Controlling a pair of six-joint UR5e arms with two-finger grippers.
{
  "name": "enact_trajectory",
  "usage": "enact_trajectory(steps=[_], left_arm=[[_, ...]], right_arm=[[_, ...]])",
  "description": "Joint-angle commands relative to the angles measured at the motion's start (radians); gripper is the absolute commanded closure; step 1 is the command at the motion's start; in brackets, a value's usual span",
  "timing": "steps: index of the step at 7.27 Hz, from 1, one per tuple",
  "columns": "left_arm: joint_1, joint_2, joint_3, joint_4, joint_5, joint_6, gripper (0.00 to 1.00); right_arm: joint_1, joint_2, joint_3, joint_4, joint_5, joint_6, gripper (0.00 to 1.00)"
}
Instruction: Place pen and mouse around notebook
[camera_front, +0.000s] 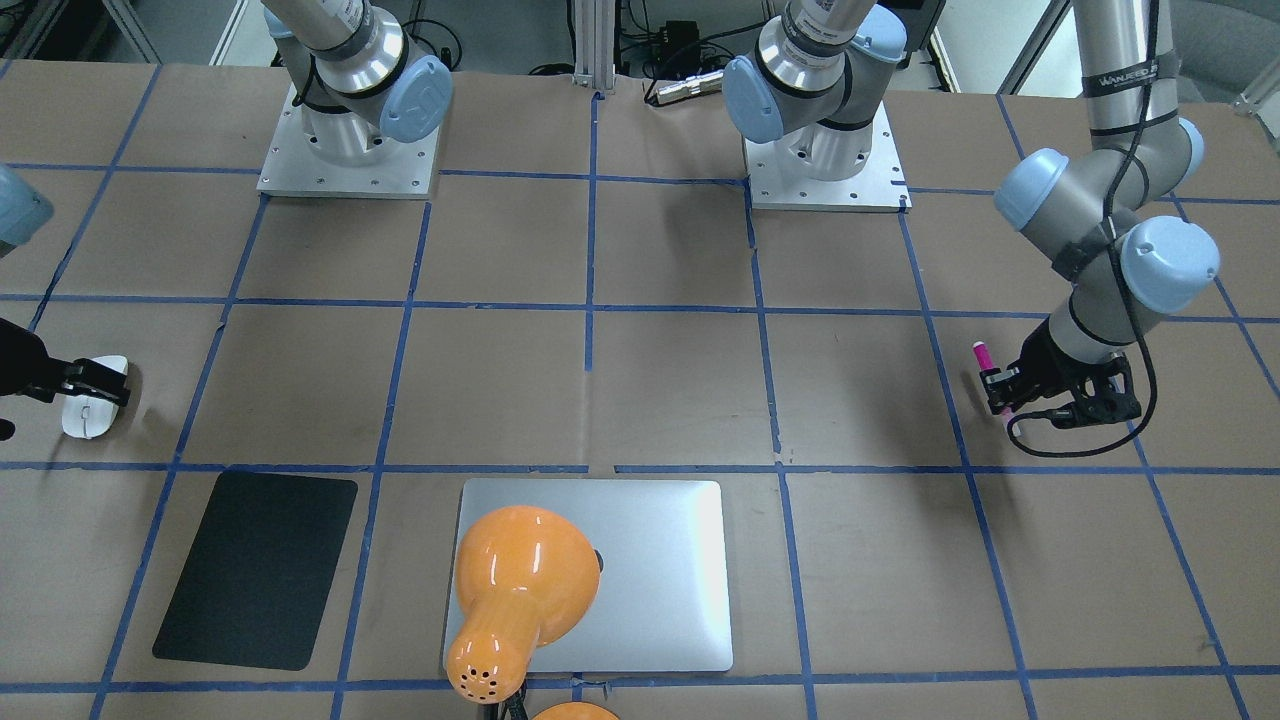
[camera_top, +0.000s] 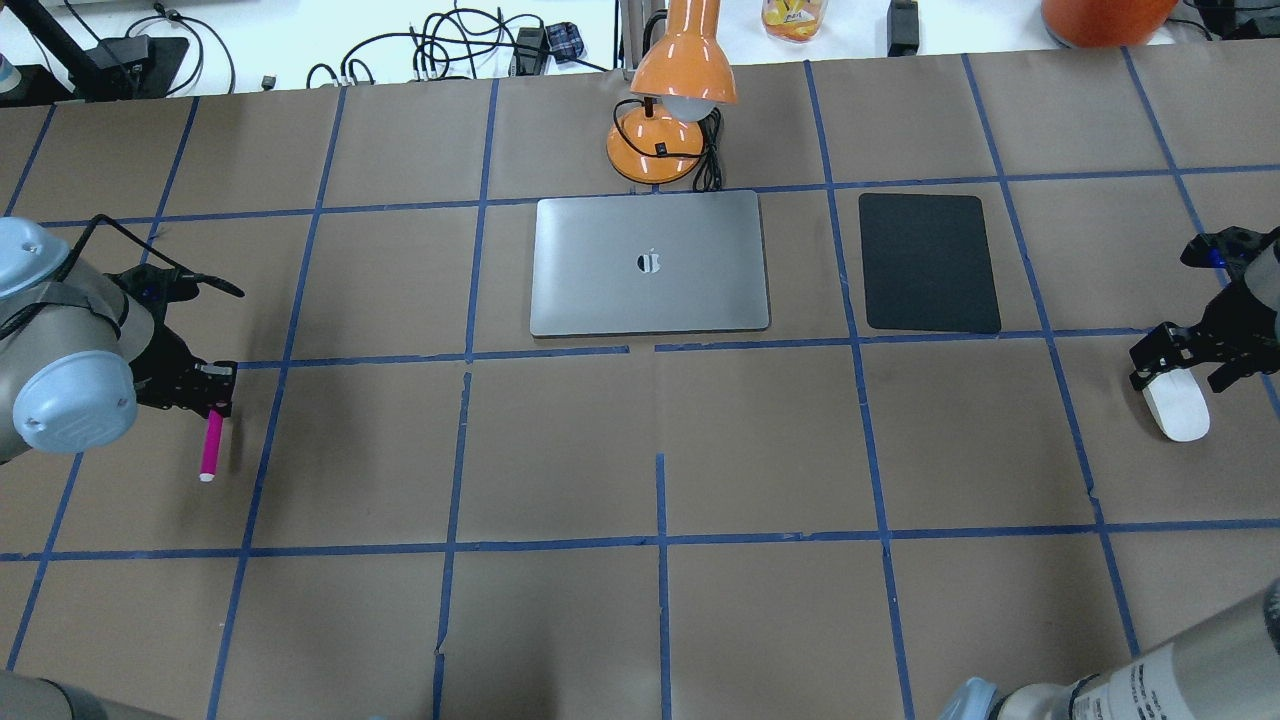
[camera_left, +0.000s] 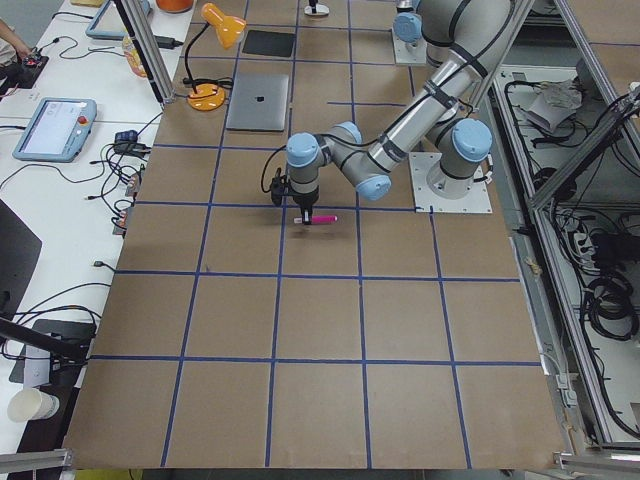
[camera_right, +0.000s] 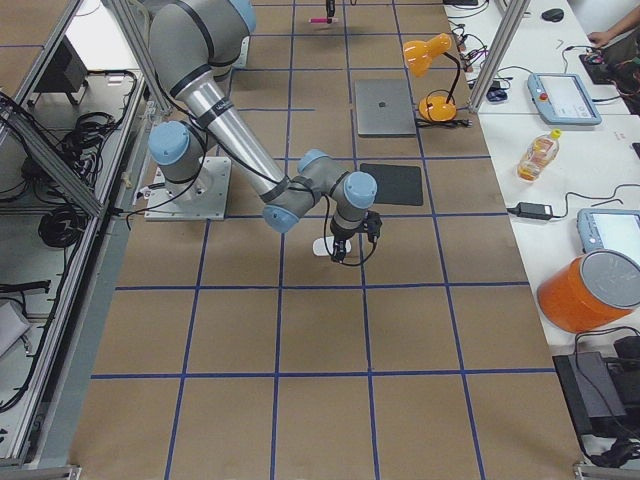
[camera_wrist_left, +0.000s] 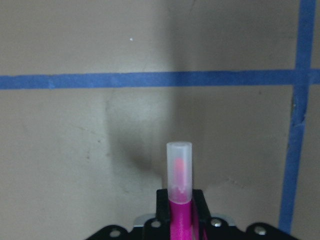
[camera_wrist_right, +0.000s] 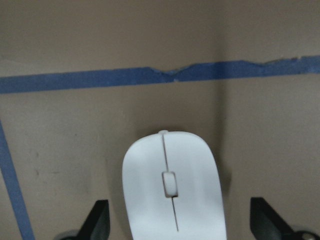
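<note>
Table (camera_top: 560, 450): covered in brown paper, marked into large squares by blue tape (camera_top: 660, 540), which is torn and patched in places. Notebook (camera_top: 650, 265): silver-grey, closed, flat near the far edge at mid-table. Orange desk lamp (camera_top: 670, 110): stands just behind the notebook, its shade hanging over the notebook's rear edge. Black mat (camera_top: 930, 262): flat, beside the notebook on the robot's right, not touching it. Pen (camera_top: 211, 445): magenta, at the robot's left end of the table and well apart from the notebook; the left gripper (camera_top: 215, 392) pinches it by the cap end of its barrel, pale cap pointing away. It is clear of the paper. Mouse (camera_top: 1177, 405): white, on the paper at the robot's right end, beyond the mat; the right gripper (camera_top: 1187, 368) is spread astride it, with a gap on each side. Surroundings: white bench (camera_right: 560, 200) carrying a teach pendant (camera_right: 562, 96), a bottle (camera_right: 538, 156), an orange drum (camera_right: 590, 290) and cables.
</note>
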Motion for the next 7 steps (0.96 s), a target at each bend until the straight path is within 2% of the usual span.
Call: enact_trajectory(steps=[1, 2, 4, 7], left_arm=[[-0.171, 0.069, 0.002, -0.097, -0.02, -0.436, 1.0], [-0.286, 0.081, 0.011, -0.098, -0.064, -0.685, 1.0], [-0.527, 0.055, 0.06, -0.096, -0.075, -1.153, 1.0], [-0.779, -0.003, 0.124, -0.093, -0.076, -1.716, 1.0]], right_arm=[[0.001, 0.001, -0.001, 0.002, 0.003, 0.0, 0.11], [0.001, 0.002, 0.0, 0.005, 0.001, 0.0, 0.13], [0.001, 0.002, 0.0, 0.011, 0.0, 0.002, 0.13], [0.001, 0.002, 0.0, 0.016, -0.002, 0.003, 0.17]])
